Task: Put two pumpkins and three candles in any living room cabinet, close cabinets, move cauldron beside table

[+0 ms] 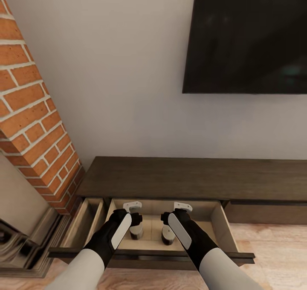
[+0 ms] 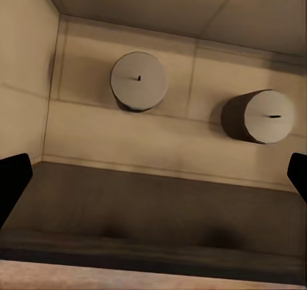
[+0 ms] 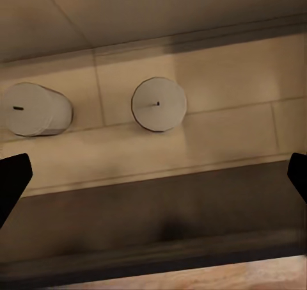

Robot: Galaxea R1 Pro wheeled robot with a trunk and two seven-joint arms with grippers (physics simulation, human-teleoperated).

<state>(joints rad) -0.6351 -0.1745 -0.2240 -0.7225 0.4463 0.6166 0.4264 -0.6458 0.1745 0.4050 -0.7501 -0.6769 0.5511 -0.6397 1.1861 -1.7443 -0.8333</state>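
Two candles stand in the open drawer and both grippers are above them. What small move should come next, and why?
Probably back slightly away from the drawer, arms held as they are. Both candles stand upright on its beige floor, and the left gripper and right gripper are open and hold nothing, so the placing looks done; the arms are above the drawer, not inside it.

You have the cabinet (image 1: 187, 177), long, low and dark brown, with one wide drawer (image 1: 221, 221) pulled open, pale beige inside. Two candles stand upright on its floor, apart: one (image 1: 136, 231) at 9 o'clock, the other (image 1: 167, 235) at 3 o'clock. Both are squat, grey, with flat tops.
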